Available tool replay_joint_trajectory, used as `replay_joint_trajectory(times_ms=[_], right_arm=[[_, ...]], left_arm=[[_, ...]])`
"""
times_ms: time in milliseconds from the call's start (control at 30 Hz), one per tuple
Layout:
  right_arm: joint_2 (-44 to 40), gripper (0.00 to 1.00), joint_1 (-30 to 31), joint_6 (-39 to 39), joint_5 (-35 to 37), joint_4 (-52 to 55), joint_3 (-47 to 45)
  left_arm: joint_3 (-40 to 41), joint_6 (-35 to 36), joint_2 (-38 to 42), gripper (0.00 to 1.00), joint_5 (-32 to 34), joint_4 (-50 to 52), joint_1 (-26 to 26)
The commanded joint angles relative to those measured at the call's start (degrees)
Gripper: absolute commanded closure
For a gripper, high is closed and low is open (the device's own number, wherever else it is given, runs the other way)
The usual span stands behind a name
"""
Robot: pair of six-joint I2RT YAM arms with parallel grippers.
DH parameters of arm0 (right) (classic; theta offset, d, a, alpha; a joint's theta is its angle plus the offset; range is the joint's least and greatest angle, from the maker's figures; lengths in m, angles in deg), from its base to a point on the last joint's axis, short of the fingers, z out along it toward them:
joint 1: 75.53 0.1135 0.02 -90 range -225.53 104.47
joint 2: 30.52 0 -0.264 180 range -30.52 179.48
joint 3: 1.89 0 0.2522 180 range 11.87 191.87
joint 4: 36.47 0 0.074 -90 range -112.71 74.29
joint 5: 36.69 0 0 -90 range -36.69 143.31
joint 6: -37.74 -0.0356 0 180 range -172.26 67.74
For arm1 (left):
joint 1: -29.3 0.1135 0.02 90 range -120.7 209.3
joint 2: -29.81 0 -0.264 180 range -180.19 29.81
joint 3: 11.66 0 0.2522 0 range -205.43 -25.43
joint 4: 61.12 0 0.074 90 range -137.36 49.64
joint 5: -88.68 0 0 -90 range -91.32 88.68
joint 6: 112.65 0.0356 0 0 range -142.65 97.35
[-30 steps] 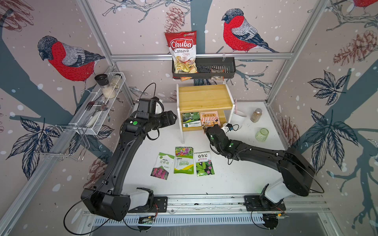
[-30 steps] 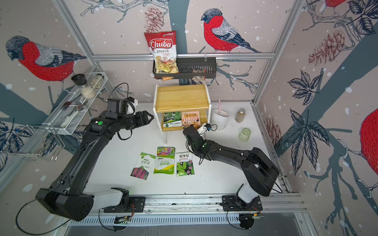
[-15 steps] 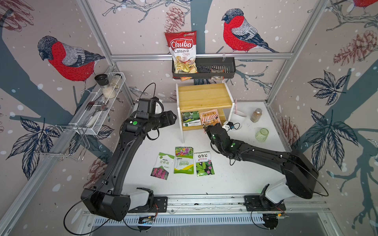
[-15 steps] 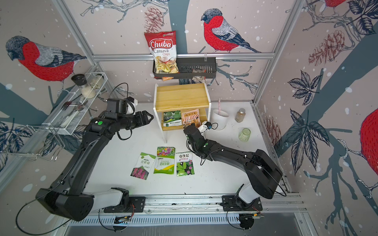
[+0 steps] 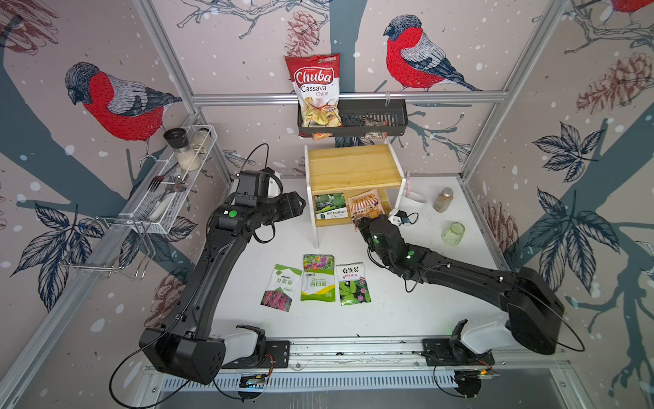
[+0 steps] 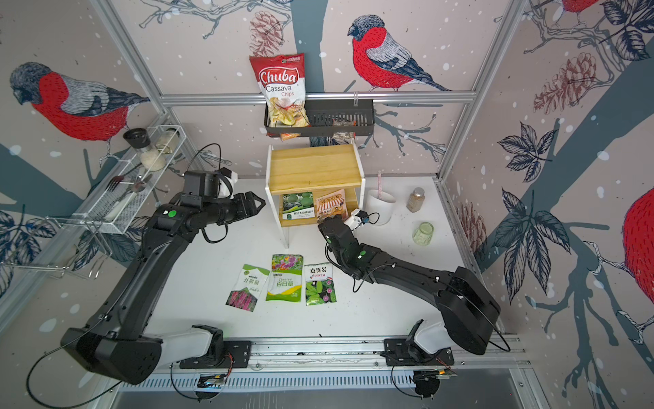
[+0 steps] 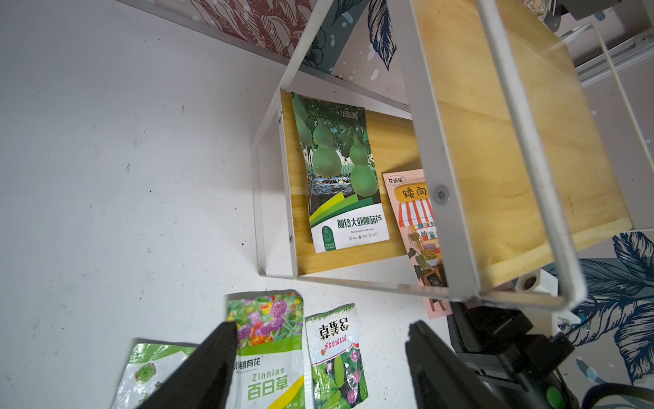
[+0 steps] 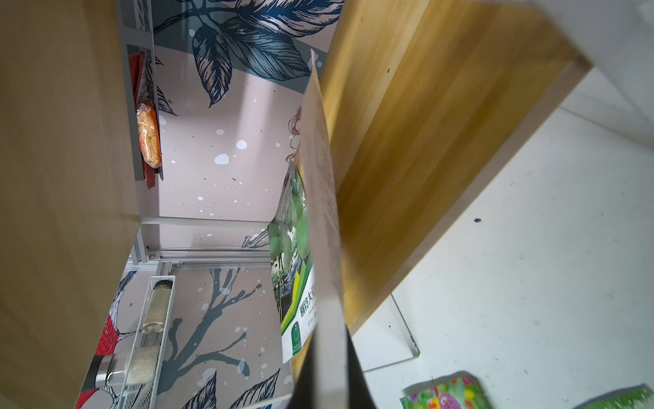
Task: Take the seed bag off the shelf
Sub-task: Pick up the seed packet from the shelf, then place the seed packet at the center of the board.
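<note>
R gripper (image 5: 360, 223) jaws clamped on orange-pink paper seed bag (image 5: 366, 204), lower edge past front of small yellowish-wood white-legged shelf (image 5: 354, 166), rest over its lower board. L gripper (image 7: 322, 329) jaws apart, beside shelf.

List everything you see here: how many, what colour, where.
shelf: 1, yellow wood, white legs, back of table
green seed bag: 1, green, shelf's lower board
orange seed bag: 1, orange-pink, beside it
loose seed bags: 3, mostly green, in a row on the table
chip bag: 1, red, standing in the basket
basket: 1, black, on the back wall
wire rack: 1, white, left wall
cup: 1, white, right of the shelf
spice bottle: 1, brown, right of the cup
jar: 1, pale green, nearer than the bottle
left tool: 1, black, open, left of the shelf
right tool: 1, black, shut on the orange seed bag
</note>
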Motion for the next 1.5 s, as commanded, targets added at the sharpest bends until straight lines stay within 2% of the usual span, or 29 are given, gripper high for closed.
replay_joint_trajectory(times_ms=[0,233,400,533,1033,1133,1267,1300,1367,1400,1433,1467], right_arm=[[-2.8,1.00,0.7,2.4,-1.6,-3.0,-2.3],[-9.4,1.00,1.0,6.6,-5.4,-8.4,-7.9],[-16.5,1.00,1.5,2.2,-4.6,2.2,-10.4],[-23.6,1.00,1.5,-3.1,-4.4,9.7,-16.6],[-57.4,1.00,-2.1,-21.7,-3.3,40.0,-35.8],[-60.2,1.00,-3.0,-24.3,-6.1,42.7,-38.6],[-60.0,1.00,-4.5,-27.5,-11.6,45.5,-41.4],[-59.8,0.97,-4.6,-27.8,-12.0,46.0,-41.6],[-59.3,0.76,-4.6,-28.8,-12.3,47.4,-41.5],[-59.1,0.54,-4.8,-29.1,-12.3,48.3,-41.1],[-58.9,0.23,-5.1,-29.4,-12.5,49.7,-40.5],[-58.5,0.01,-5.3,-29.7,-12.8,51.0,-39.9]], left_arm=[[0.1,-0.3,0.3,0.21,-0.3,-1.9,0.0],[-0.1,-1.0,0.7,0.21,1.1,-2.2,0.0],[0.1,-1.8,1.1,0.21,2.0,-2.5,0.1],[0.6,-2.9,1.7,0.21,2.9,-2.8,0.0],[1.8,-6.2,2.8,0.22,4.9,-2.3,0.1],[1.9,-6.6,2.9,0.22,5.0,-2.2,0.1],[1.9,-7.0,2.6,0.21,5.0,-2.1,0.0],[1.9,-6.9,2.5,0.22,5.0,-2.2,0.0],[1.9,-7.1,2.3,0.22,4.9,-2.1,0.1],[2.0,-7.0,2.3,0.22,4.9,-2.1,0.0],[1.9,-7.0,2.2,0.21,4.9,-2.1,0.0],[2.0,-6.9,2.1,0.21,4.9,-2.1,0.0]])
